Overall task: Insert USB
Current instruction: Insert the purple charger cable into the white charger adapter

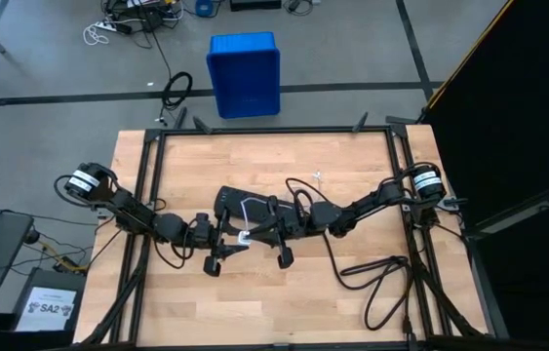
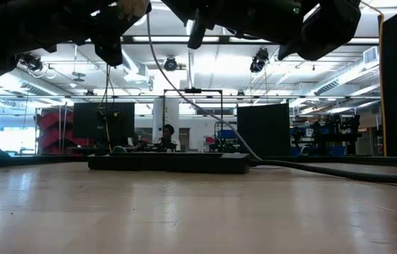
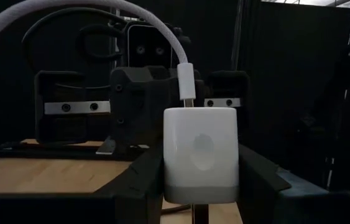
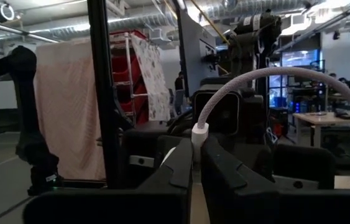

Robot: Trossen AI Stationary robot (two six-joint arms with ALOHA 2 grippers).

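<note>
Misalignment is the chief risk here, in my judgement. Above the middle of the bench (image 1: 352, 166), the left gripper (image 3: 201, 186) is closed on a white charger block (image 3: 200, 152), and the plug of the USB (image 3: 185, 81) stands at the block's upper face, seemingly seated or nearly so; how deep it sits cannot be told. The right gripper (image 4: 196, 163) is pinched shut on the cable's white collar (image 4: 199, 132), facing the left one. If the two arms push or pull off-axis, the plug could bend at the port or the block could twist between the left fingers (image 3: 147, 180). The braided cable arches stiffly, so its spring could tug the plug out once grip loosens. The black power strip (image 2: 170, 162) lies just beyond them, toward the bench's far edge.
</note>
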